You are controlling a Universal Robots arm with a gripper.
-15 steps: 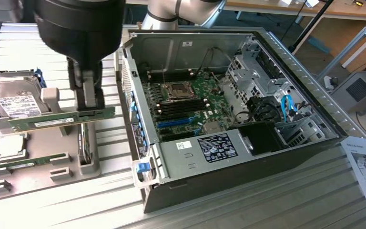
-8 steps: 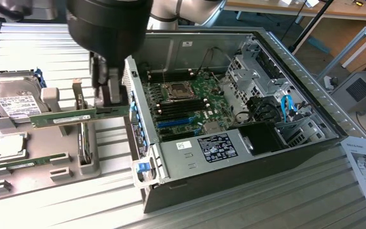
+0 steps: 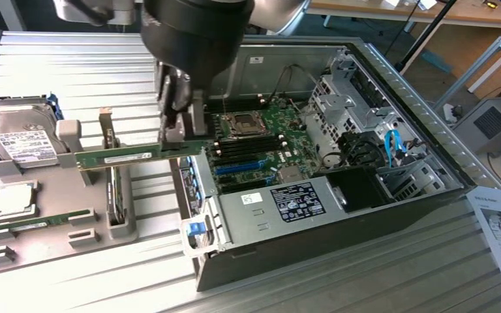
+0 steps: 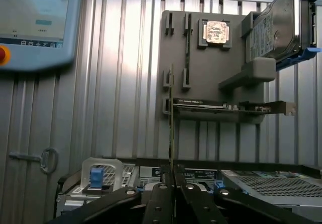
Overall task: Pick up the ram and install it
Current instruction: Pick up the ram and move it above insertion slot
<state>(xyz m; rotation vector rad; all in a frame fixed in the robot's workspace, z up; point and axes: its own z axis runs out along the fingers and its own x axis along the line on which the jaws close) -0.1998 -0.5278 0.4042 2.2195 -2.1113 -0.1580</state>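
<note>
Black claw (image 3: 181,138) clamped narrow on one end of the long, thin green circuit-board ram stick (image 3: 128,157), held level over the ribbed metal table (image 3: 68,59), at nine o'clock of the open black computer case (image 3: 338,242).

Exterior high overhead, wrist close behind claw (image 4: 173,176), tray (image 3: 55,189) shared

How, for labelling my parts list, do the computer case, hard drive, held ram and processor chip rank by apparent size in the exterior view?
1. computer case
2. hard drive
3. ram and processor chip, unranked: ram longer, chip wider, and the ram is held aloft.
</note>
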